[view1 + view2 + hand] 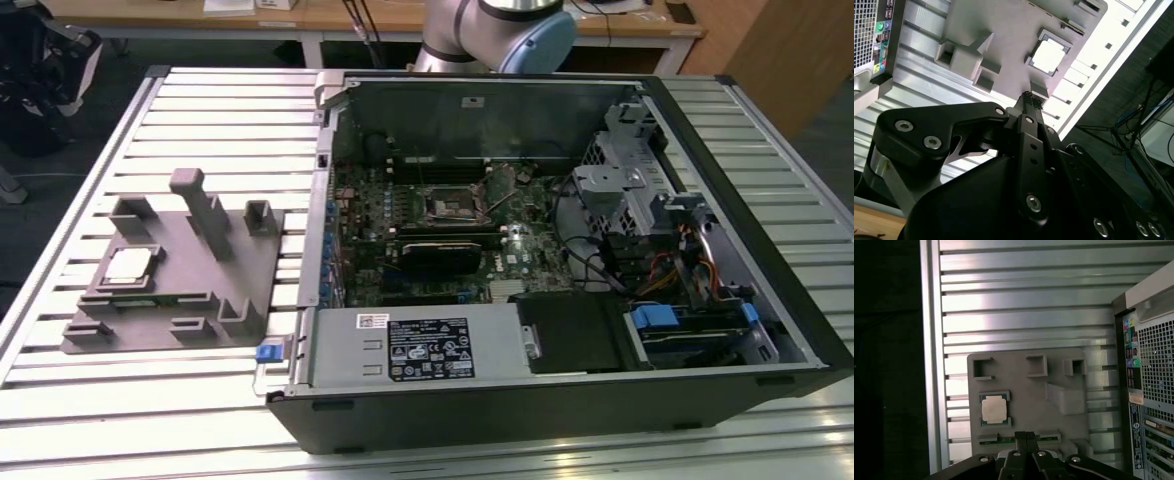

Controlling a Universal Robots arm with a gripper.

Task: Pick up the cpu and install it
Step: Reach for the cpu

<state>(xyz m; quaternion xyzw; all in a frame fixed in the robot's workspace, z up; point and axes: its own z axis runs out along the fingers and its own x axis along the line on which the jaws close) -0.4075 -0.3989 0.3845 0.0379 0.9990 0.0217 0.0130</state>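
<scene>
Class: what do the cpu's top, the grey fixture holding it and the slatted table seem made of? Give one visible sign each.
The cpu: top looks like pale metal, satin, catching light brightly. The grey fixture: probably plastic, matt, evenly grey without glints. The table: likely aluminium slats, brushed, with streaky reflections.

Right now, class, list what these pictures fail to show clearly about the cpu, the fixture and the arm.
Exterior view: the arm is cut off by the top edge.
First wrist view: the gripper hides part of the grey fixture.
Exterior view: the cpu is too small to show its markings.
</scene>
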